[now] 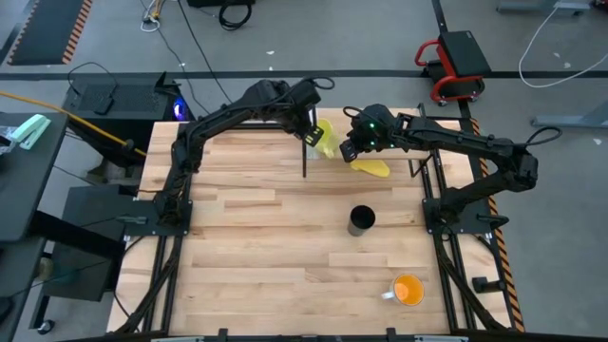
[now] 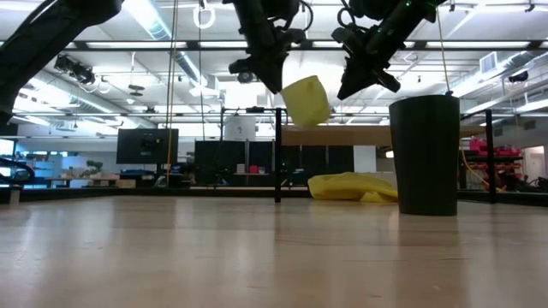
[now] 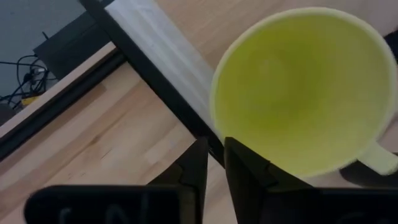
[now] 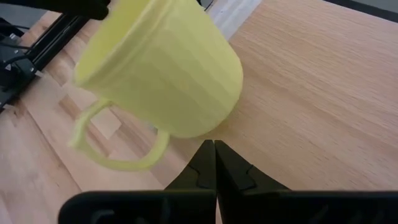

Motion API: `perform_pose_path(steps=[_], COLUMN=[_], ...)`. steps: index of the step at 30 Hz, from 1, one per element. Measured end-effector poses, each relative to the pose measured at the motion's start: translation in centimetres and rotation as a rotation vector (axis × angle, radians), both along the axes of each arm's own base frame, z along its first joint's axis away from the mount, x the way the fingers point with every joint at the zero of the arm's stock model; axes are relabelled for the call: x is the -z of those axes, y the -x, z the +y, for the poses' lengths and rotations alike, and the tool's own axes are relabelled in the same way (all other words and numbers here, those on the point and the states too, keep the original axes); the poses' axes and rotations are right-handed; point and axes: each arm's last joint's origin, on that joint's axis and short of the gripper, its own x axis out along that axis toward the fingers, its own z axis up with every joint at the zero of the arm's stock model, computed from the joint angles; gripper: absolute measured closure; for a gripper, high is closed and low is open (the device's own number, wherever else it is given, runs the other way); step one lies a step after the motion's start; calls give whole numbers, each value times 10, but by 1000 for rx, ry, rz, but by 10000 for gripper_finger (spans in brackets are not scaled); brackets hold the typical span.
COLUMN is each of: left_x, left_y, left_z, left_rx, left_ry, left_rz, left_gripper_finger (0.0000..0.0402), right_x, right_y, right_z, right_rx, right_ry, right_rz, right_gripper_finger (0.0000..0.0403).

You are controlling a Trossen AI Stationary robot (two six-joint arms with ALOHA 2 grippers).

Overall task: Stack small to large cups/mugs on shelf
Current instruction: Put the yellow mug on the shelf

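The small yellow mug (image 2: pixel 306 101) hangs tilted in the air at the table's far side, near the shelf's left post (image 2: pixel 278 154), with my left gripper (image 3: pixel 211 163) shut on it. Its handle (image 4: pixel 118 149) points down. My right gripper (image 4: pixel 214 163) is shut and hovers just beside the mug's base; the low view shows a small gap between them. The shelf (image 2: pixel 377 135) is a pale board on thin black posts. The black cup (image 1: pixel 361 220) stands upright mid-table. The orange mug (image 1: pixel 408 290) stands upright near the front right. My left gripper pinches the yellow mug's rim wall (image 3: pixel 219 134), with one finger (image 3: pixel 249 171) inside the mug and the other (image 3: pixel 191 171) outside. The fingers slant down from above. The mug hangs lifted clear of table and shelf, tilted, with its open mouth toward the gripper.
A flat yellow lump (image 1: pixel 370 166) lies on the table below the shelf, right of the held mug. Black shelf posts (image 1: pixel 304 157) stand close to both grippers. The table's left half and near middle hold nothing else.
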Motion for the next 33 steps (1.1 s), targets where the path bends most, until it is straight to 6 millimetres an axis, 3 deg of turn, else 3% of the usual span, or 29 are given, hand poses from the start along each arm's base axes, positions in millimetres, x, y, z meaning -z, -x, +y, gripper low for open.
perform_pose_path(steps=[11, 33], left_x=[-8, -6], left_y=[-9, -12], left_z=[3, -17], left_rx=[7, 46], left_ry=[-51, -43], left_rz=[-115, -59], left_gripper_finger=[347, 353], right_x=[0, -3], right_y=[0, -2], right_z=[0, -3], right_rx=[-1, 19], right_ry=[1, 5], right_rz=[-1, -44], right_gripper_finger=[403, 403])
